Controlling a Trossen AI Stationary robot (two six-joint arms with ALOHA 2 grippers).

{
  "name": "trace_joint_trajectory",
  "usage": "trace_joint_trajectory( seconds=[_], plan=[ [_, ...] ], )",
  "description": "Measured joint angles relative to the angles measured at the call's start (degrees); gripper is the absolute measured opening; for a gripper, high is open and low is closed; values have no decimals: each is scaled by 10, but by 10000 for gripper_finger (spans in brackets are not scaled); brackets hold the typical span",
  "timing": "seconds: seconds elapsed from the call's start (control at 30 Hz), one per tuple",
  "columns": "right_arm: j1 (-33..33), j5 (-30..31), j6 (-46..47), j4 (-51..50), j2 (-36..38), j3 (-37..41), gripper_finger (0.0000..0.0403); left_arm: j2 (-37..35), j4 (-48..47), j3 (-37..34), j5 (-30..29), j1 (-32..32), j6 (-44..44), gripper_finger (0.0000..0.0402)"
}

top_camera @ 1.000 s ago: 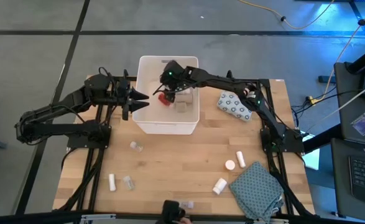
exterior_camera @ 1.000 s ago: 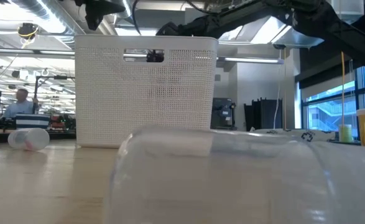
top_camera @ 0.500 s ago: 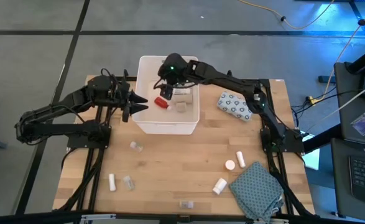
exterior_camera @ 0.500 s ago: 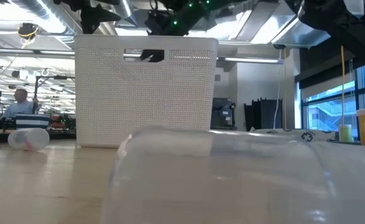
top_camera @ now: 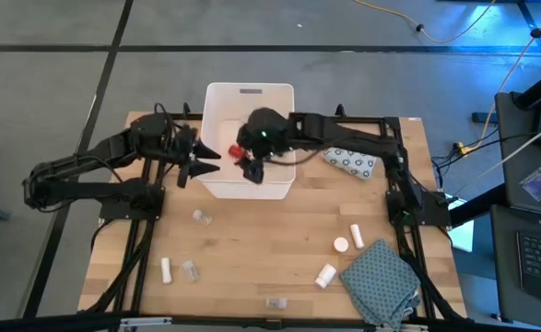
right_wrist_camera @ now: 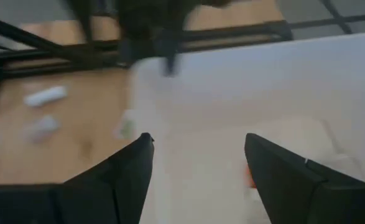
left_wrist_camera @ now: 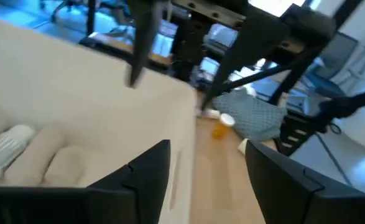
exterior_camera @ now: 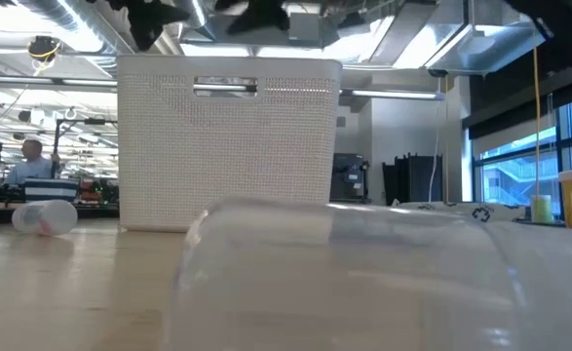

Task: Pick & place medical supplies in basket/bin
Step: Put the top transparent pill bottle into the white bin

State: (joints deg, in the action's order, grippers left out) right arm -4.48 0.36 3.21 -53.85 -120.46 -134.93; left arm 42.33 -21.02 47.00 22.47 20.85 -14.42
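1. Upper centre of the high view: white tub [top_camera: 249,138]; right gripper [top_camera: 254,169] above its near part, empty fingers apart; left gripper [top_camera: 201,163] at its left wall, fingers apart; red bottle [top_camera: 236,150] inside; vials [top_camera: 201,217] lower left.
2. Low view, centre: tub [exterior_camera: 229,146]; fallen vial [exterior_camera: 44,216] left.
3. Left wrist view: fingers [left_wrist_camera: 146,171] apart, nothing held.
4. Right wrist view: fingers [right_wrist_camera: 132,174] apart over the tub.

left arm: reaches in from the tabletop's left edge, forearm level
left gripper [top_camera: 205,161]: fingers parted, nothing between them
right arm: bends from the right edge across toward the middle
right gripper [top_camera: 254,171]: pointing down, fingers parted, empty
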Motion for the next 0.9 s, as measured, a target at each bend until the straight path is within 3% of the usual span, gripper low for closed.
trace_joint_trajectory(
  seconds=[0.23, 0.4, 0.6, 0.73, 0.9],
  plan=[
    [89, 36, 66, -130, 36, 0, 253, 0, -12, 0, -17, -104, 63, 222],
    [162, 66, 148, -239, 38, 16, 253, 20, -58, 0, -154, -226, 45, 214],
    [256, 90, 241, -264, 37, 72, 253, 83, -97, 0, -313, -389, 20, 201],
    [304, 130, 310, -266, 37, 110, 253, 132, -139, 0, -370, -469, 5, 193],
    [338, 170, 380, -264, 37, 139, 253, 193, -255, 0, -434, -539, -82, 186]
  ],
)
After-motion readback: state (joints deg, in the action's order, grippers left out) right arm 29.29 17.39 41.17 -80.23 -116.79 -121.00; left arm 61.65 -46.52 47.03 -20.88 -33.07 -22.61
